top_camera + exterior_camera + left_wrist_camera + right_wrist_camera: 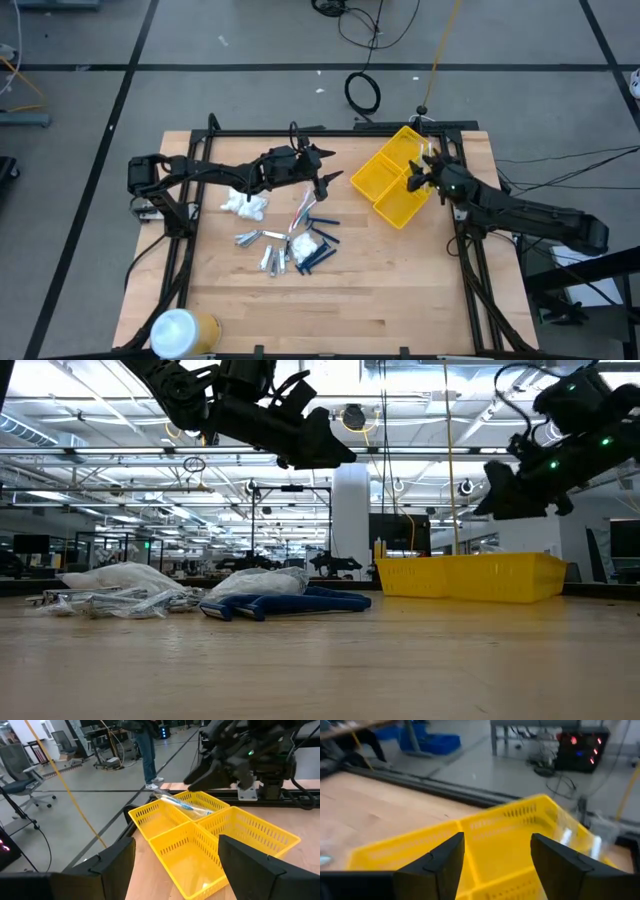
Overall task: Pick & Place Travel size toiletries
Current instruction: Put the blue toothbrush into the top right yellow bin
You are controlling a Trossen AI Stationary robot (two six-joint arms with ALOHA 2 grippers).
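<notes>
The travel size toiletries lie in a loose heap mid-table: white packets, silvery tubes, thin toothbrush sticks and dark blue razors. Two blue-and-white toothbrushes in clear packets lie in the far compartment of the yellow bin. My left gripper hangs open between the heap and the bin, above the table, with nothing between its fingers. My right gripper hovers open over the bin, with nothing between its fingers.
A big white-and-yellow cylinder lies at the table's near left corner. Black frame rails run along the table's far edge and sides. Bare wood lies near the front edge. A person stands on the floor beyond the table.
</notes>
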